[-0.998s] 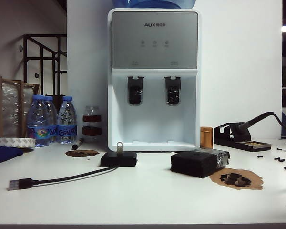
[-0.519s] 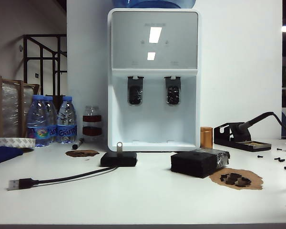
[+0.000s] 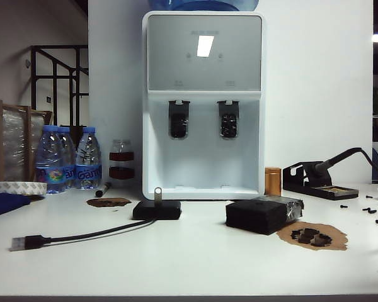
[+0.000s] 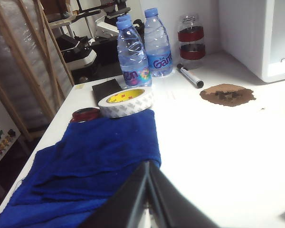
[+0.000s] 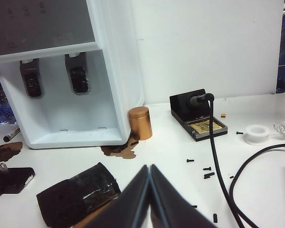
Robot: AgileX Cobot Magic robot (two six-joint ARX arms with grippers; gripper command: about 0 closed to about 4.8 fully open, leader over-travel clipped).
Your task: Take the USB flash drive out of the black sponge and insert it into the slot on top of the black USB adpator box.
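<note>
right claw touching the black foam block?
Apart. The right wrist view shows the shut right claw with white table between its tips and the tape-wrapped black foam block; neither claw shows in the exterior view.

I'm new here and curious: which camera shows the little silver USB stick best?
The exterior view: the USB flash drive stands upright in the black USB adaptor box. The right wrist view catches it small at the edge; the left wrist view misses it.

Left gripper (image 4: 147, 167) black, right gripper (image 5: 149, 169) black, fingers pressed together. Silver USB flash drive (image 3: 157, 194). Black USB adpator box (image 3: 157, 209). Matte black sponge (image 3: 258, 215), glossy tape. White water dispenser (image 3: 203, 104), grey panel. Blue cloth (image 4: 90, 161). Copper-coloured canister (image 5: 140, 123).
</note>
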